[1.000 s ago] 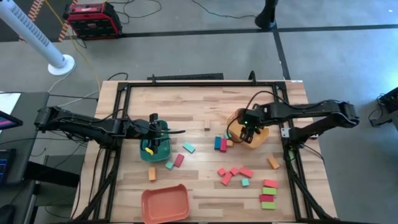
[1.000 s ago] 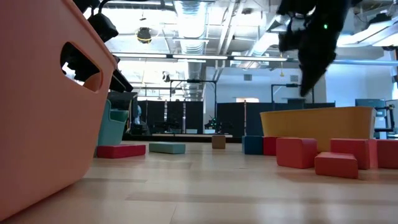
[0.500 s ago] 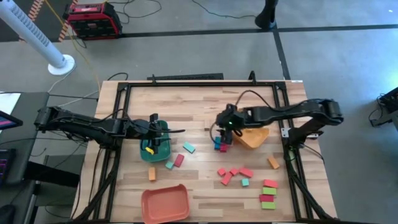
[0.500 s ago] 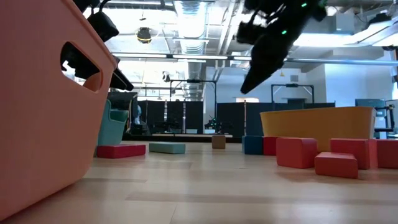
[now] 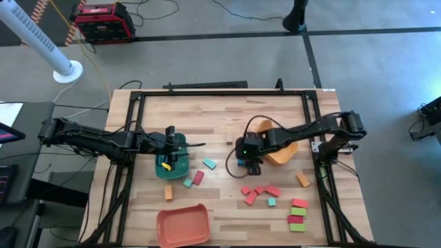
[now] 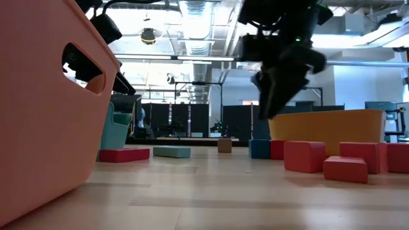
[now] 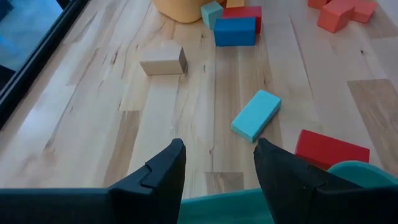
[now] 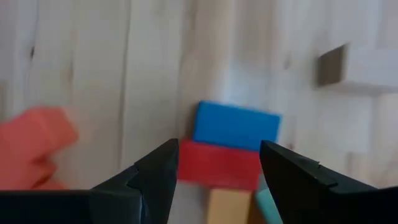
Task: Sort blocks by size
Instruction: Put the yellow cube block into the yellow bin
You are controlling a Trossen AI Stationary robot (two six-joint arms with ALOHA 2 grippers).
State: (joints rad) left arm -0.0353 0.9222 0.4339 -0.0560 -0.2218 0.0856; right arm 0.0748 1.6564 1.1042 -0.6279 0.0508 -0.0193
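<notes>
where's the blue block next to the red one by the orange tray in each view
High view: the blue block is mid-table, mostly hidden under the right end effector.
Low view: low at right of centre, left of the red block.
Left wrist view: near the top edge.
Right wrist view: centre, between the open fingers.
Shared landmark: the red block touching it.

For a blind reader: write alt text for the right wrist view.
The open right gripper hovers above a red block lying against a blue block on the wooden table. A pale wooden block lies farther off, and a salmon block lies to one side.
</notes>
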